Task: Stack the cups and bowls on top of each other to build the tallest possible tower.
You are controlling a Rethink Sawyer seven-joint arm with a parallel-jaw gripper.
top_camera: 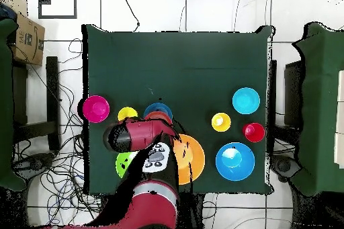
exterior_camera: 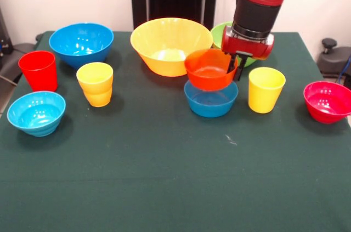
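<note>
My gripper (exterior_camera: 236,67) is shut on the right rim of the small orange-red bowl (exterior_camera: 210,70). It holds that bowl slightly tilted, directly over the small blue bowl (exterior_camera: 211,102); I cannot tell whether the two touch. The large yellow-orange bowl (exterior_camera: 171,45) stands behind them, and the lime green bowl (exterior_camera: 220,33) is partly hidden by the arm. A yellow cup (exterior_camera: 266,89) stands just to the right and the crimson bowl (exterior_camera: 327,101) at the far right. On the left are the medium blue bowl (exterior_camera: 81,43), the red cup (exterior_camera: 38,70), two nested yellow-orange cups (exterior_camera: 95,84) and the light-blue bowl (exterior_camera: 36,112).
The green table (exterior_camera: 175,177) stretches bare toward the near edge in the front view. In the overhead view the arm (top_camera: 138,135) covers the gripper and part of the orange-red bowl (top_camera: 160,116). Chairs and cables surround the table.
</note>
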